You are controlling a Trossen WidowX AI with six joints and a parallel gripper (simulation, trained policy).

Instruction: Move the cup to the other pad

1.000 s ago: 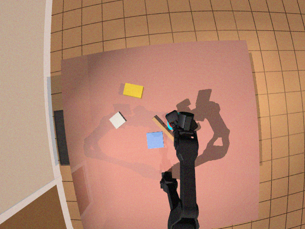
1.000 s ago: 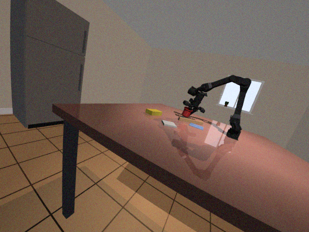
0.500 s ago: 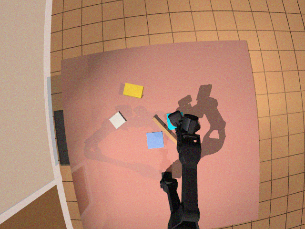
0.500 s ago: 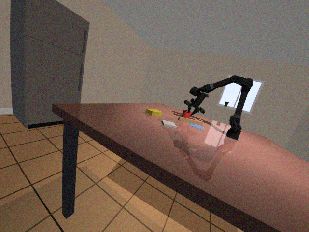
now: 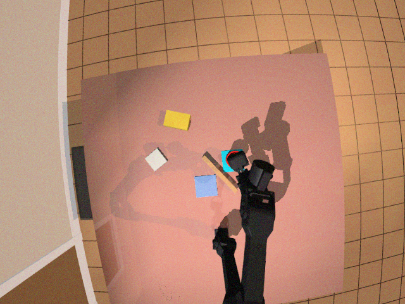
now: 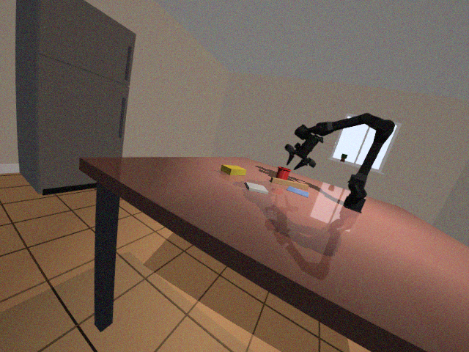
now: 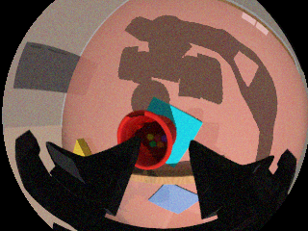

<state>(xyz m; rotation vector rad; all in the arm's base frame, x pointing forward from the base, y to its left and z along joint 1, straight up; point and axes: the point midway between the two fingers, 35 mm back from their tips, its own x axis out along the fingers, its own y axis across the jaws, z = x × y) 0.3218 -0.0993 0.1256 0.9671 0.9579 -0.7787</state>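
The red cup (image 5: 226, 156) (image 6: 283, 173) (image 7: 144, 126) stands upright on the cyan pad (image 5: 224, 166) (image 7: 191, 126). Several small coloured marbles (image 7: 154, 143) lie inside it; none show outside. My gripper (image 6: 292, 166) (image 7: 165, 142) is open and holds nothing. Its fingertips are above the cup's rim, off to the arm's side of it. In the wrist view the left fingertip overlaps the cup's opening. The blue pad (image 5: 205, 185) (image 6: 297, 191) (image 7: 173, 198) is bare. In the top view the gripper hides much of the cup.
A low wooden bar (image 5: 218, 172) (image 6: 289, 183) (image 7: 159, 179) lies between the two pads. A white block (image 5: 156, 159) (image 6: 256, 187) and a yellow block (image 5: 176, 120) (image 6: 233, 169) (image 7: 82, 147) are on the table (image 5: 294, 261) (image 6: 196, 212) farther left in the top view.
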